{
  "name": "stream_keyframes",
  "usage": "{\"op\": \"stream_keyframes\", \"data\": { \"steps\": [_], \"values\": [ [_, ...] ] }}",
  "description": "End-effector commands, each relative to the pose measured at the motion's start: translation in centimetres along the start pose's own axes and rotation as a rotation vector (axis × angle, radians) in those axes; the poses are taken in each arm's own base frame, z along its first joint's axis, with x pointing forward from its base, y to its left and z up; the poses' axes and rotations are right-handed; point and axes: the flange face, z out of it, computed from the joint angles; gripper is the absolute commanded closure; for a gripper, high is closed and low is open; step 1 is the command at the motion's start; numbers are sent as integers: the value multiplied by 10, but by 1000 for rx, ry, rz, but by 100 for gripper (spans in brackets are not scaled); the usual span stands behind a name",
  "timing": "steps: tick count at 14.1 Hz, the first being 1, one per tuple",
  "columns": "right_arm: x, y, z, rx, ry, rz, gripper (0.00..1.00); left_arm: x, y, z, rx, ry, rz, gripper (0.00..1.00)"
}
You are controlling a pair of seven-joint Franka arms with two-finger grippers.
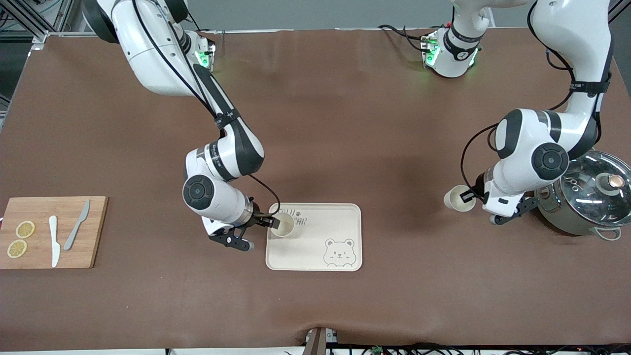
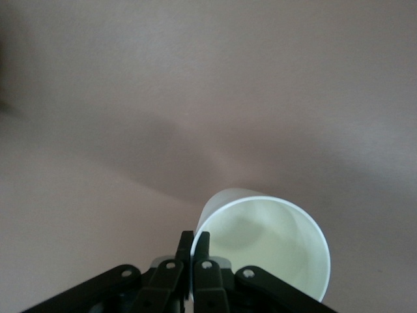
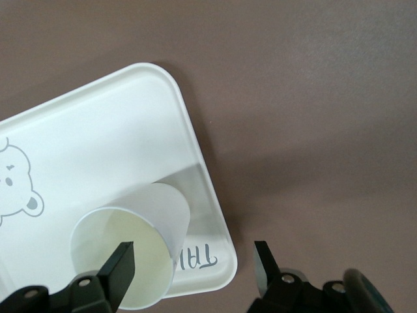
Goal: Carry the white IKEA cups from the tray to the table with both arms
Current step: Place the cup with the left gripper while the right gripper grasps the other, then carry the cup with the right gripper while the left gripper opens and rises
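One white cup (image 1: 283, 225) stands upright on the cream bear-printed tray (image 1: 340, 219), at the corner toward the right arm's end. My right gripper (image 1: 270, 222) is open around the cup's rim. In the right wrist view one finger (image 3: 120, 264) is over the cup's mouth (image 3: 130, 251) and the other is off the tray's edge (image 3: 195, 163); the gripper (image 3: 191, 253) grips nothing. My left gripper (image 1: 468, 196) is shut on the rim of the second white cup (image 1: 454, 199), over the brown table beside the pot. In the left wrist view its fingers (image 2: 194, 240) pinch that cup's wall (image 2: 273, 251).
A steel pot with a glass lid (image 1: 589, 197) stands at the left arm's end, close to the left wrist. A wooden cutting board (image 1: 49, 231) with two lemon slices and two knives lies at the right arm's end. Brown table (image 1: 345, 123).
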Motion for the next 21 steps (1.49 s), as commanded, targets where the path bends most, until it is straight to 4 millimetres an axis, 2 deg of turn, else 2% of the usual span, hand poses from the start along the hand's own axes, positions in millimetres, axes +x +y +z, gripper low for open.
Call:
{"op": "stream_keyframes", "data": {
  "steps": [1,2,3,4,5,6,7,8,9,10,12,13,14,15,16,17,18,20,21],
  "values": [
    [-12,-11,19,4,20,32,30,-12,-12,21,-27,24,-18,100],
    [-14,-13,22,1,18,41,35,-13,-18,34,-43,43,-25,100],
    [-17,-15,22,1,19,38,52,-17,-20,44,-55,61,-25,100],
    [-17,-15,22,1,19,38,78,-19,-21,49,-60,67,-25,100],
    [-17,-15,23,-1,17,39,96,-20,-21,50,-59,66,-25,100],
    [-17,-15,23,0,18,38,100,-20,-21,55,-55,58,-25,95],
    [-15,-13,21,-2,17,39,100,-20,-19,57,-54,55,-22,79],
    [-11,-11,17,-3,17,42,100,-20,-18,59,-52,52,-20,57],
    [-7,-9,10,3,19,46,100,-19,-19,59,-53,53,-23,32],
    [-4,-7,0,5,17,51,100,-19,-18,56,-55,56,-23,0],
    [-2,-4,-14,-20,-14,53,100,-17,-14,34,-67,80,-19,0],
    [10,8,-33,-33,-20,70,100,-17,-12,17,-65,83,-16,0],
    [18,20,-60,-41,-34,82,100,-14,-8,-3,-59,78,-11,0],
    [29,42,-78,-55,-68,63,100,-10,-1,-24,-49,60,-6,0],
    [33,63,-100,-70,-114,-5,100,-7,7,-44,-33,34,0,0],
    [36,84,-113,-73,-126,-28,100,-5,11,-60,-18,11,5,0],
    [44,117,-132,-61,-110,-15,100,-5,14,-74,-9,-2,8,0],
    [40,164,-151,-65,-104,-102,100,-12,30,-99,-4,-18,40,0],
    [42,200,-158,-78,-108,-159,100,-18,37,-105,2,-28,60,0]
  ]
}}
